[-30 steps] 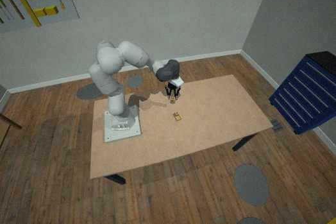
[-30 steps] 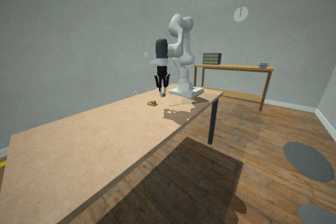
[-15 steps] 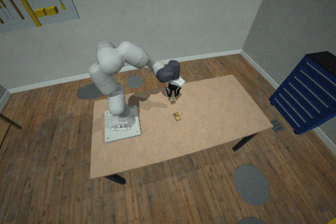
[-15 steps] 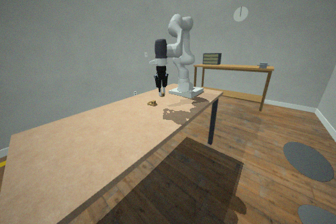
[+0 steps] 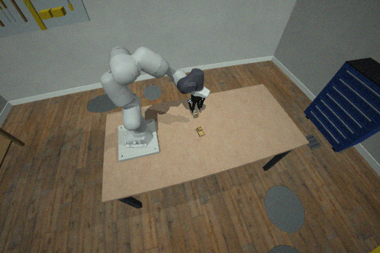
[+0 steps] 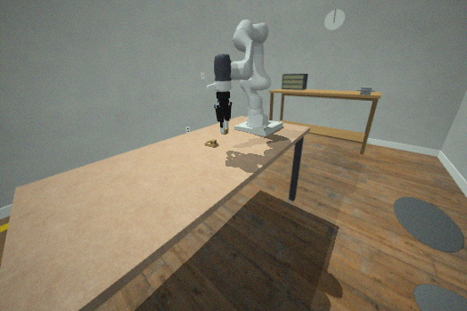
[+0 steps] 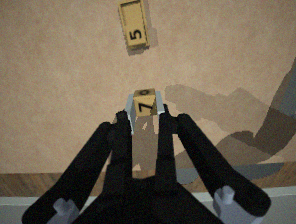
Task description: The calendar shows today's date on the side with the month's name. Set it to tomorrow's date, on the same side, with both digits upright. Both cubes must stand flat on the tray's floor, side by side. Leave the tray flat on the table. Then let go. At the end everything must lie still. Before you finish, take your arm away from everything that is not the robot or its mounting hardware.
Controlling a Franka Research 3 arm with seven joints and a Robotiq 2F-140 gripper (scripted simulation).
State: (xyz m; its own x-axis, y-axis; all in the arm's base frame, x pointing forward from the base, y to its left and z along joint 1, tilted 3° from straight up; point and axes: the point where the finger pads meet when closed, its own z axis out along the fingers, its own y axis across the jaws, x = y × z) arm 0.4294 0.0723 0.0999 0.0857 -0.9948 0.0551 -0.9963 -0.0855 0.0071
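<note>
Fingers (image 5: 196, 111) (image 6: 224, 131) grasping cube w/ "7" (image 5: 196, 114) (image 6: 226, 131) (image 7: 145, 106), nr counter's (image 5: 232, 141) (image 6: 134, 183) (image 7: 60, 100) wall-side edge; tray (image 5: 200, 132) (image 6: 211, 145) (image 7: 133, 22) apart, nearer mid-counter, "5" showing.

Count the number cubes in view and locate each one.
2: one cube between the gripper's fingers, showing a 7; another, showing a 5, in the tray on the table.

Wooden cube (image 5: 196, 114) (image 6: 225, 131) (image 7: 145, 104), w/ black "7", between fingertips; yellowish tray (image 5: 200, 132) (image 6: 208, 143) (image 7: 127, 20), w/ cube marked "5" (image 7: 136, 36), on tabletop.
</note>
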